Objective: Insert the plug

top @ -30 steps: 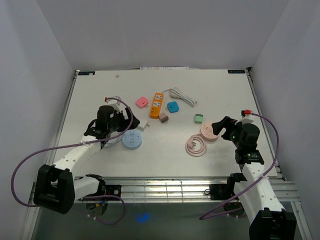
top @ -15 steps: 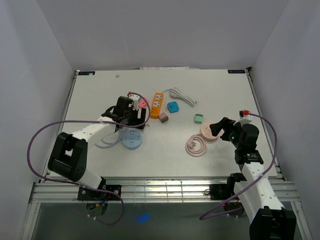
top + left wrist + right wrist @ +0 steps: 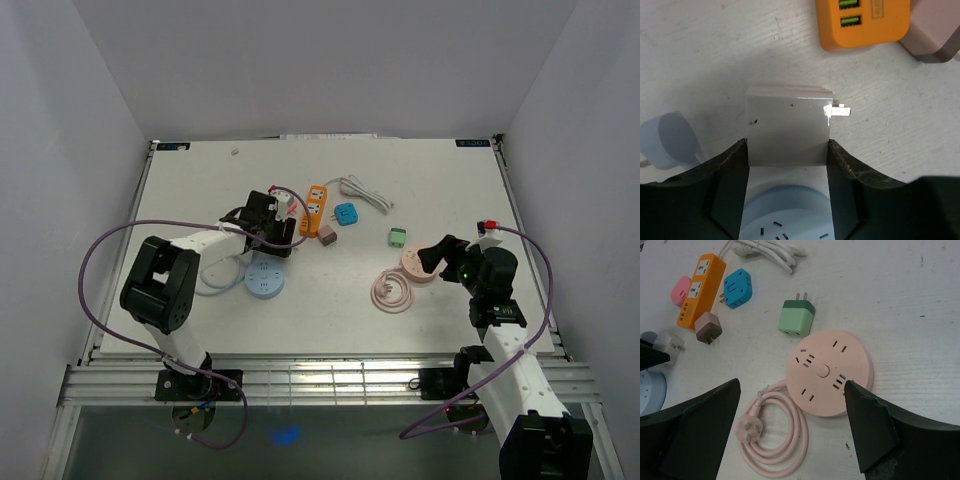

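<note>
White plug (image 3: 788, 125) lies flat between the left arm's jaws, left of centre on the worktop (image 3: 440, 180).

The jaws flank its two sides and seem to touch it; whether they clench it cannot be told. Its flat metal prong (image 3: 840, 110) points sideways to the right, across the jaws' line. The glossy, squarish hard-plastic block sits between the orange power strip (image 3: 862, 22), farther off, and the blue round socket (image 3: 785, 220), just nearer. The right arm's jaws hang released and empty, well apart, above the pink round socket (image 3: 830, 372).
</note>
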You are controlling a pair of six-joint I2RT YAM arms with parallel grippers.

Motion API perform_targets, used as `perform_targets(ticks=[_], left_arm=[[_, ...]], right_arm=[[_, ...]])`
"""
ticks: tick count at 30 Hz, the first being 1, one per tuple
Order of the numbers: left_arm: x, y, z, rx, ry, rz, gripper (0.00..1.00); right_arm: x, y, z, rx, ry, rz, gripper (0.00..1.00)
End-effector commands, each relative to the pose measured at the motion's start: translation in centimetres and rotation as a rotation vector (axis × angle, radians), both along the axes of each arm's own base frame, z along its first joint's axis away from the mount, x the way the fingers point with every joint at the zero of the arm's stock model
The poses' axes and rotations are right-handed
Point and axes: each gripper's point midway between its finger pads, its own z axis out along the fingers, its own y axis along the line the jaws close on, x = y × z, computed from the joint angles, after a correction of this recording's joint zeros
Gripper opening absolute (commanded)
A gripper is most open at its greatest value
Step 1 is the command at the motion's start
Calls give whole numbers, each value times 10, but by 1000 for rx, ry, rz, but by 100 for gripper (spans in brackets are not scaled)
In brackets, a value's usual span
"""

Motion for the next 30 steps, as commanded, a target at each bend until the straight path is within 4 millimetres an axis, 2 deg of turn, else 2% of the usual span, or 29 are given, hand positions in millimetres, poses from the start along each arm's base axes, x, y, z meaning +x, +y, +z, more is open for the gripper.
perform_targets(ticks=[1,5,7,9,10,11,12,13,14,15,16,17,18,19,20,23,25,26,28,30], left_arm=[[13,-19,7,-54,-14,-59,58],[13,-21,9,-62,-8,-53,37],[9,-29,24,-115,-30,-78,30],[1,-40,38,-184,-56,-112,30],[-2,-46,61,-228,-100,-135,30],[-6,-50,70,-249,-125,-150,28],[-8,-52,79,-264,-146,-163,27],[-12,-55,88,-279,-163,-183,27],[-16,-57,105,-297,-202,-205,27],[-20,-61,112,-305,-217,-223,27],[-26,-65,118,-318,-229,-257,27],[-29,-68,131,-333,-258,-280,26],[-35,-73,136,-343,-267,-309,25],[-38,-77,141,-350,-278,-333,24],[-43,-82,147,-358,-293,-374,23],[-52,-92,153,-339,-316,-427,23],[-57,-97,153,-315,-334,-461,23],[-58,-97,152,-299,-343,-472,23],[-60,-98,151,-274,-356,-475,23],[-59,-97,150,-244,-373,-471,23]], right_arm=[[5,2,11,3,-44,16,90],[5,3,11,2,-44,26,90],[7,7,12,16,-48,45,89],[9,20,23,54,-50,118,90],[12,26,19,77,-9,149,90],[15,38,39,106,-22,224,90],[18,45,43,122,-7,259,91],[23,49,38,136,35,279,91],[24,61,43,143,44,323,92],[27,76,59,139,34,375,93],[30,85,54,136,69,401,93],[27,103,57,123,76,460,93],[31,114,70,115,60,489,93],[34,125,65,114,92,513,93],[33,136,68,127,103,543,93],[32,178,84,161,110,679,94],[35,192,84,192,143,722,94],[36,200,98,210,126,757,94],[36,213,95,235,168,792,94],[34,224,103,247,180,829,94]])
